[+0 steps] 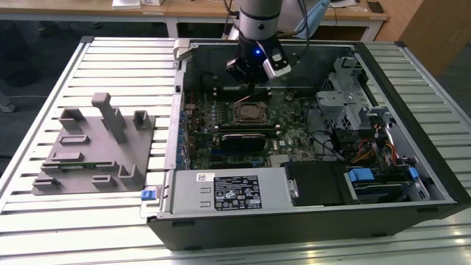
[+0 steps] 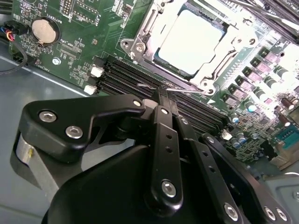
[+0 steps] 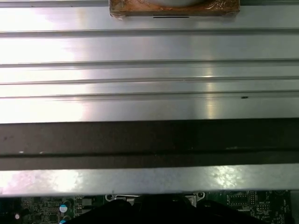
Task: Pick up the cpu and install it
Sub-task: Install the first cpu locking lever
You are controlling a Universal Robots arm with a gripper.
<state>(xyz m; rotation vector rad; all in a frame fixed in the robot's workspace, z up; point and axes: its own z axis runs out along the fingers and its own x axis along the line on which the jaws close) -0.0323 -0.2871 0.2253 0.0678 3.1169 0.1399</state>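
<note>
The cpu (image 2: 189,42), a pale silvery square, lies flat inside the metal-rimmed socket frame (image 2: 140,35) on the green motherboard (image 2: 70,46). In the exterior view the cpu (image 1: 250,113) sits in the socket at the board's middle. My gripper (image 1: 254,84) hangs just above the board, slightly behind the socket. In the second wrist view the black fingers (image 2: 163,135) are pressed together with nothing between them, and the gripper (image 2: 161,92) ends at a thin wire lever (image 2: 145,86) beside the socket and over the dark memory slots (image 2: 121,77).
The open computer case (image 1: 309,221) lies on a slatted metal table (image 1: 118,61). A grey tray (image 1: 96,143) with upright fixtures stands at the exterior view's left. A drive cage (image 1: 346,105), cables and a power supply (image 1: 231,190) crowd the case around the board.
</note>
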